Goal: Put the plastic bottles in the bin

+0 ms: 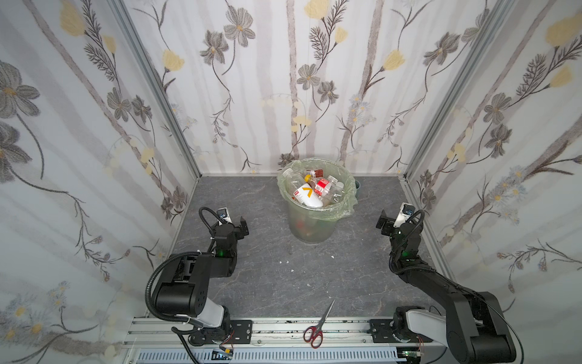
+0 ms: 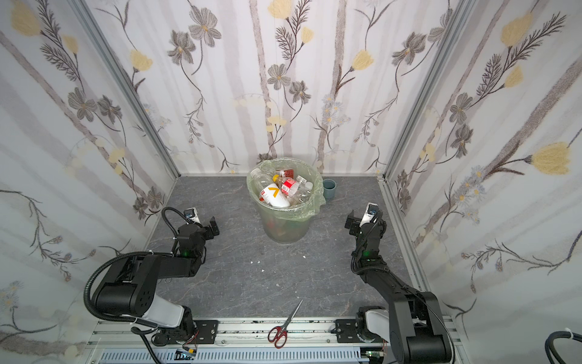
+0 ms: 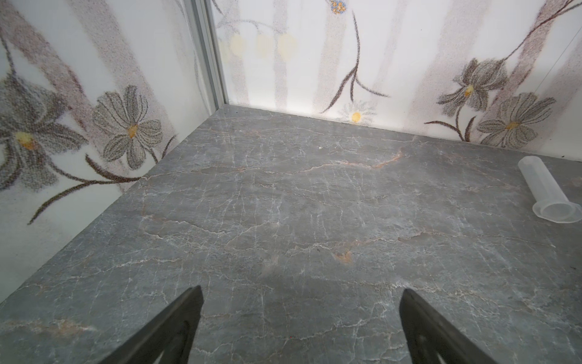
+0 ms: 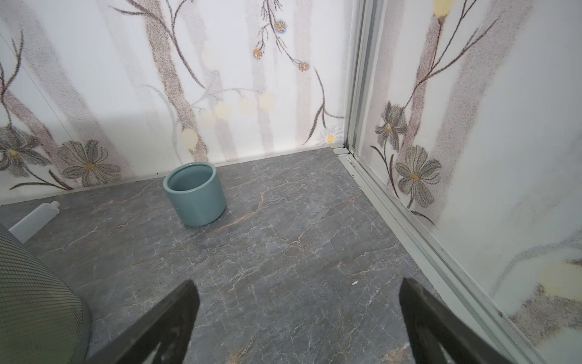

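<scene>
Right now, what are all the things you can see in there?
bin: one, see-through grey-green with a pale green bag, back middle of the table.
plastic bottles: several, count unclear, mostly clear with red, white or yellow bits, piled inside the bin.
cup: one, blue-grey, upright, behind the bin on its right.
cloudy tube: one, whitish, lying near the back wall.
small bottle: one, whitish, lying near the back wall; maybe the same thing as the tube.
scissors: one pair, red handles, front edge.
white crumbs: a few, mid-table.
table: one, grey marbled.
walls: three, flowery.
left hand: one, black, open, empty.
right hand: one, black, open, empty.
</scene>
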Tool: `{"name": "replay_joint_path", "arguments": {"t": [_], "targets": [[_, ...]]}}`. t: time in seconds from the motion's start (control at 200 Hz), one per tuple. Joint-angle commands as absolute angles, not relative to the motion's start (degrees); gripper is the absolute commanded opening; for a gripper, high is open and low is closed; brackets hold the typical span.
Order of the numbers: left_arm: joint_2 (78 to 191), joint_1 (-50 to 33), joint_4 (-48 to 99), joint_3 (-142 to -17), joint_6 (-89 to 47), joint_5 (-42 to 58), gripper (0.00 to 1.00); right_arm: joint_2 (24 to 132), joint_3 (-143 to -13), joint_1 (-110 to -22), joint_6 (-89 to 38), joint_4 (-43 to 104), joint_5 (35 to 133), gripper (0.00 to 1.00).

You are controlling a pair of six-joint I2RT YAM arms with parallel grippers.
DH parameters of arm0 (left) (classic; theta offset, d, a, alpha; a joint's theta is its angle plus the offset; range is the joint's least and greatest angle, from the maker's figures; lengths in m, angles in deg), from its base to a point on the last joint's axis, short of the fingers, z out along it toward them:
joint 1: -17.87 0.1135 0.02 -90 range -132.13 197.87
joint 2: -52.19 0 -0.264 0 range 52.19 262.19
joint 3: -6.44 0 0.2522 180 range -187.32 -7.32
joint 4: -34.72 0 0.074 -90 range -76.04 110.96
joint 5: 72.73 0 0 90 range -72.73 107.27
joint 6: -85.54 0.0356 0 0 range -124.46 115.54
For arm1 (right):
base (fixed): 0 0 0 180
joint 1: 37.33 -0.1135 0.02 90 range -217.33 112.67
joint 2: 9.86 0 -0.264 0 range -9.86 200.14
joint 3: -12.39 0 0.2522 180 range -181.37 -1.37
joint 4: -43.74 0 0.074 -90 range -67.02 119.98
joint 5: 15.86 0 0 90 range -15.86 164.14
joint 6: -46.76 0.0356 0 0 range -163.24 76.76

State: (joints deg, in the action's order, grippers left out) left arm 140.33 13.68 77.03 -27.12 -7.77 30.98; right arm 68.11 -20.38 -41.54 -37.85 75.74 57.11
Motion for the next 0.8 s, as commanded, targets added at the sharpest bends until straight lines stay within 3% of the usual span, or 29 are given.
{"name": "replay_joint_path", "arguments": {"t": [0.0, 0.145, 0.21, 0.28, 0.355, 0.795], "targets": [[140.62, 13.89, 89.11, -24.79, -7.87, 31.33, 1.00, 69.84, -15.97, -41.29, -39.65, 93.22, 56.84, 1.00], [142.44, 14.17, 96.92, -21.14, -7.82, 30.33, 1.00, 77.70, -10.66, -41.22, -40.67, 111.89, 57.34, 1.00], [143.20, 14.18, 99.95, -20.03, -7.62, 30.37, 1.00, 75.00, -11.92, -41.20, -39.93, 104.15, 57.28, 1.00], [143.22, 14.15, 99.93, -20.06, -7.75, 30.74, 1.00, 77.19, -11.18, -41.11, -40.00, 109.76, 56.77, 1.00], [143.40, 14.48, 99.84, -20.33, -8.27, 30.93, 1.00, 75.95, -12.75, -40.68, -39.20, 104.04, 56.92, 1.00], [143.26, 14.97, 99.55, -20.27, -8.66, 30.45, 1.00, 76.44, -12.00, -40.58, -39.37, 106.71, 57.15, 1.00]]}}
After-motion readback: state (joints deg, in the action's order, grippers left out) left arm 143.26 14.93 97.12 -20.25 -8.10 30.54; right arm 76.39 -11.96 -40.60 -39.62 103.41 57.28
